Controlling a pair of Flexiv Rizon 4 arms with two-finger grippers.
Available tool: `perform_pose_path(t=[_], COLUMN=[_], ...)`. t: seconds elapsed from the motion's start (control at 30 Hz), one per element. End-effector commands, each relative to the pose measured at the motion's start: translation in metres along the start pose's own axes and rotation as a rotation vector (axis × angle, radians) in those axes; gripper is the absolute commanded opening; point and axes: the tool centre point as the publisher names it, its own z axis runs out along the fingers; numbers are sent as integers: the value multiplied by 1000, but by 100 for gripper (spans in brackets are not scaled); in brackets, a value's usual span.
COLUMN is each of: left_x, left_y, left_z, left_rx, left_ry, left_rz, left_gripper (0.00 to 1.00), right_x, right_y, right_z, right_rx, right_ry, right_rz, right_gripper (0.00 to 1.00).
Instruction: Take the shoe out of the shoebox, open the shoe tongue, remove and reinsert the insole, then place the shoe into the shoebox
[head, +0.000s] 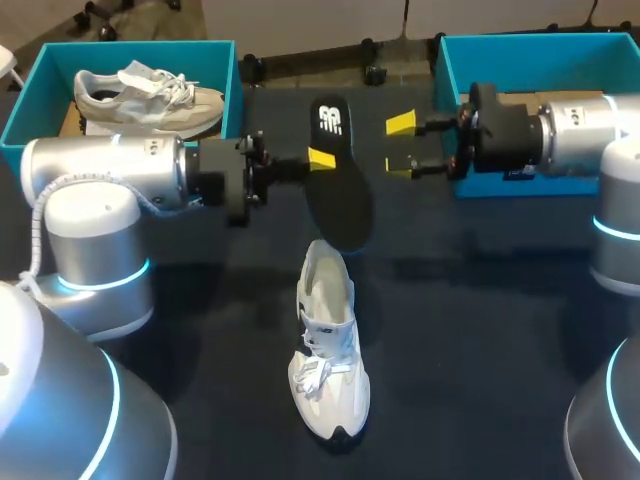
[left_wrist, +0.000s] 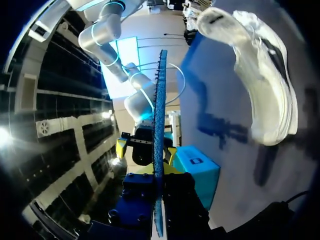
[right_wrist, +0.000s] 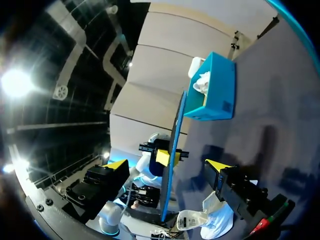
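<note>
My left gripper (head: 320, 158) holds the dark insole (head: 335, 170) in the air over the table's middle, shut on its edge. In the left wrist view the insole (left_wrist: 159, 130) stands edge-on between my left gripper's (left_wrist: 159, 175) fingers, blue underside showing. My right gripper (head: 400, 145) stands open just right of the insole, apart from it. In the right wrist view the insole (right_wrist: 172, 150) is ahead of my right gripper (right_wrist: 167, 167), level with the gap between its fingers. The white shoe (head: 328, 345) lies on the table below the insole, toe toward the front edge.
A blue shoebox (head: 228, 70) at the back left holds a second pale shoe (head: 150, 95). Another blue box (head: 445, 70) stands at the back right, behind my right arm. Dark table surface surrounds the shoe on both sides.
</note>
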Motion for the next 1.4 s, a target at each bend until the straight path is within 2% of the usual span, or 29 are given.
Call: perform_pose_path(t=[0.03, 0.13, 0.23, 0.4, 0.43, 0.93, 1.07, 1.2, 1.23, 1.4], left_x=[-9, -11, -12, -9, -13, -13, -21, -31, -34, -38], left_y=[-10, -10, -6, -6, -7, -7, -13, -11, -9, -4], left_z=[-21, -28, -34, -40, -41, -41, -43, -49, -51, -55], left_rx=[5, 9, 3, 104, 146, 146, 187, 186, 169, 120], left_ry=[43, 65, 71, 7, -25, -25, 29, 113, 148, 256], left_rz=[-48, -151, -391, -810, -828, -828, -1067, -1341, -1462, -1809], left_gripper=[0, 0, 0, 0, 0, 0, 0, 0, 0, 0], right_x=[6, 6, 6, 6, 6, 6, 6, 6, 6, 6], right_y=[-17, -17, -17, -17, -17, -17, -17, -17, -17, -17], right_z=[-10, -10, -10, -10, -10, -10, -10, -10, -10, -10], right_rx=[-32, -32, -32, -32, -32, -32, -32, -32, -32, -32], right_ry=[-8, -8, -8, -8, -8, -8, -8, -8, -8, -8], right_rz=[-4, -4, -4, -4, -4, -4, -4, -4, -4, -4], right_gripper=[100, 100, 100, 100, 100, 100, 100, 100, 100, 100])
